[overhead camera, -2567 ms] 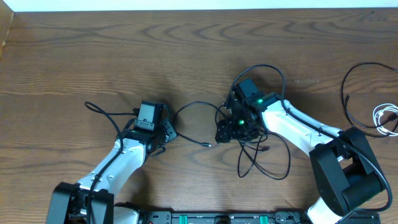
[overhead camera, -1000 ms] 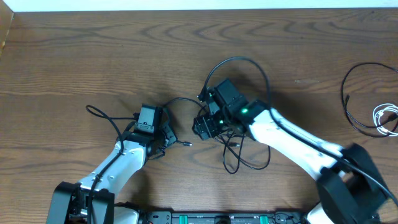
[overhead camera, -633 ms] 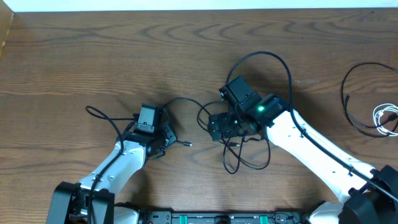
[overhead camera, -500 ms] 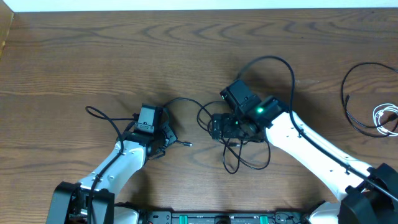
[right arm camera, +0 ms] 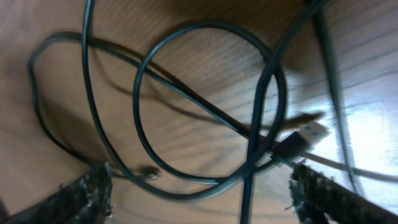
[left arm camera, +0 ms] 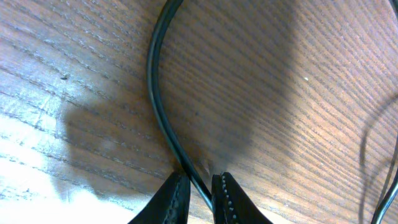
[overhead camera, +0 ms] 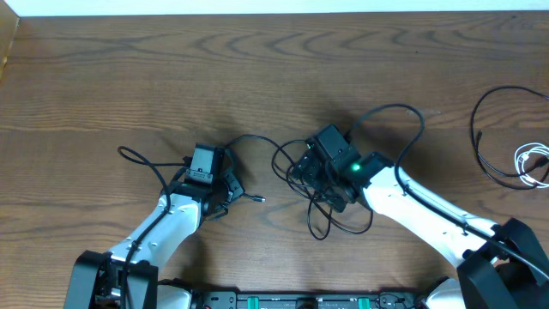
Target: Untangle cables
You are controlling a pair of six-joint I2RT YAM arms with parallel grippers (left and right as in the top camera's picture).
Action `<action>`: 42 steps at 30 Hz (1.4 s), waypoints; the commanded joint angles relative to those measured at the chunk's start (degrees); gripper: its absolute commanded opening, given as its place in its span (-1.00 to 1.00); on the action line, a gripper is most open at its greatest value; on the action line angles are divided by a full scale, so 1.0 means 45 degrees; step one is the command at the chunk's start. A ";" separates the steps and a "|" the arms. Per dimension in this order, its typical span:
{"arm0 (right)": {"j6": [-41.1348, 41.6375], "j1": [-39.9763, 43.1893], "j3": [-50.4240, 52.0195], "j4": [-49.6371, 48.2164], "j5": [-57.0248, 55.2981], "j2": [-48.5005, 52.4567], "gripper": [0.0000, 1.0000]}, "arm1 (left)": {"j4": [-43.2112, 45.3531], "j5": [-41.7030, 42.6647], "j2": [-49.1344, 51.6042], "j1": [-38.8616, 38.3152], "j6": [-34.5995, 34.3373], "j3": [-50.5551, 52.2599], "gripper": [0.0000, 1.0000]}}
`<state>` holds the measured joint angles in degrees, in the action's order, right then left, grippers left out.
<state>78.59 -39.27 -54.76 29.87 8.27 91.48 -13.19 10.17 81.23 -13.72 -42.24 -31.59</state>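
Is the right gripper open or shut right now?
Open: the right gripper has its fingertips wide apart, with the black cables lying loose on the table between them.

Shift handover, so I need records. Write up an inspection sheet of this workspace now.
Surface: wooden table.
Job's things: black tangle centre; black loop and white cable far right.
Clutter: nothing seen.
Grippers: left gripper shut on a black cable; right gripper open over the tangle.
Cables: an arm cord loops by the left wrist.
Surroundings: pale strip beyond the far edge.
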 commanded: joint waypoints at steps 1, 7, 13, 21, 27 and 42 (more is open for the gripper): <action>0.1972 -0.0097 0.0792 -0.1195 -0.0136 0.0058 0.63 | -0.0024 -0.0029 0.0097 -0.0029 -0.0165 0.0083 -0.63; 0.2827 -0.0355 0.1370 -0.1836 0.0039 0.0058 0.31 | 0.0029 -0.0029 0.0097 -0.0034 -0.0165 0.0083 -0.63; 0.3483 -0.0627 0.1462 -0.1860 -0.0049 0.0058 0.19 | 0.0053 -0.0029 0.0097 -0.0034 -0.0160 0.0083 -0.63; 0.4629 -0.0714 0.1462 -0.1967 0.0107 0.0058 0.17 | 0.0053 -0.0029 0.0097 -0.0034 -0.0160 0.0083 -0.63; 0.5639 -0.1375 0.1462 -0.1982 -0.0029 0.0063 0.10 | 0.0053 -0.0029 0.0097 -0.0034 -0.0214 0.0083 -0.63; 0.6037 -0.2297 0.1496 -0.1904 -0.3215 0.0418 -0.69 | 0.0039 -0.0029 0.0097 -0.0034 -0.0209 0.0083 -0.63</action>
<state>104.92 -49.10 -48.58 20.95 -1.56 91.88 -13.02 10.17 81.23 -13.72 -42.65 -31.57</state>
